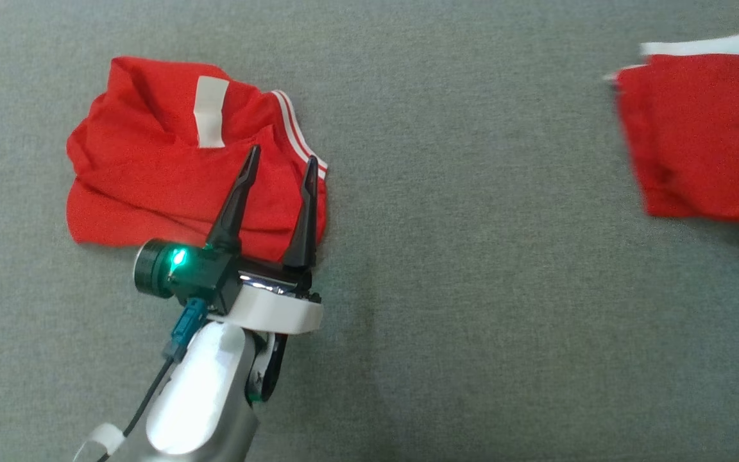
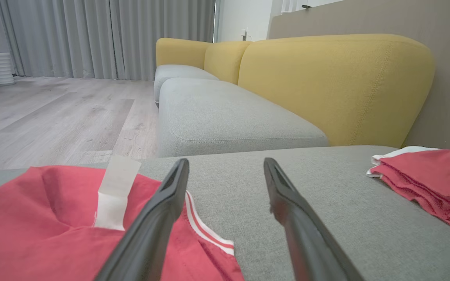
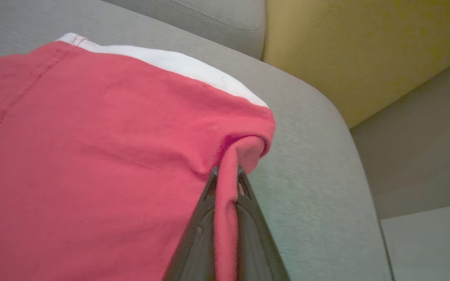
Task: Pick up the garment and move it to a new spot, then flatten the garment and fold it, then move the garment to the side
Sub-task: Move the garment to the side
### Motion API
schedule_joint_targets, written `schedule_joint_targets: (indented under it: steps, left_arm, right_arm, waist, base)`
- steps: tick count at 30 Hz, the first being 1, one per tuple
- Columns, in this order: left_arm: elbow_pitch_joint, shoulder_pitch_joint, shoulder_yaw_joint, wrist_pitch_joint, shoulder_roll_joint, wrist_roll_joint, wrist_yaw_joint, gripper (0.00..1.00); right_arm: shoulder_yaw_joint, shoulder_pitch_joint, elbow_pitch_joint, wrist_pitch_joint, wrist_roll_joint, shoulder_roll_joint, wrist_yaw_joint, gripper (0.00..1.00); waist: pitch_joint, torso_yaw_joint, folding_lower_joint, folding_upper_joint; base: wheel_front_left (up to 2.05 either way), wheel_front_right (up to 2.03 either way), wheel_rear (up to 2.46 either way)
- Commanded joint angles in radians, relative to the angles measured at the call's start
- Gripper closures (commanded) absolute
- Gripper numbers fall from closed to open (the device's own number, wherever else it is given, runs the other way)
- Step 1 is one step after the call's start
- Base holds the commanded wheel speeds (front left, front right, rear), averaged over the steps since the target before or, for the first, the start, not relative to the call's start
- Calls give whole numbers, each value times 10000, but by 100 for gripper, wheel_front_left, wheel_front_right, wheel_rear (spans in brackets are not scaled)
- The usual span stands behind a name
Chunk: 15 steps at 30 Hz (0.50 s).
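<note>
A folded red garment [image 1: 703,135] with a white hem lies at the right edge of the grey cushion [image 1: 472,289]. My right gripper [image 3: 227,171] is shut on a pinched fold at that garment's [image 3: 92,156] corner, close to the cushion's rounded edge. A second, crumpled red garment [image 1: 138,179] with white stripes and a white label lies at the left. My left gripper [image 1: 283,154] hovers open over its right part, with nothing between the fingers. In the left wrist view the open left gripper [image 2: 225,162] stands above the crumpled garment [image 2: 33,218], and the folded one [image 2: 424,175] lies at the right.
The yellow backrest [image 2: 326,86] runs behind the grey seat cushions [image 2: 229,117]. Wooden floor [image 2: 53,113] and grey curtains lie beyond to the left. A broad bare stretch of cushion separates the two garments.
</note>
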Motion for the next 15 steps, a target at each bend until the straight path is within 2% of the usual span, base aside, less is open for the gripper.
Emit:
schedule_joint_targets:
  steps: [1,8,15]
  left_arm:
    - [-354,-181,310,-51,74,56,-40,0]
    - [-392,-334,382,-51,74,146,-83,0]
    - [-403,-435,400,-51,74,136,-78,0]
  right_arm:
    - [2,-58,-142,-114,-17,-512,-46,100]
    - [2,-629,916,-485,-723,-1507,-46,100]
    - [-382,-1170,1801,-923,-1246,-1617,-46,100]
  waist:
    - [99,51,1,0]
    - [448,221,1,0]
    - [636,358,1,0]
  base:
    - [0,0,0]
    - [0,0,0]
    - [0,0,0]
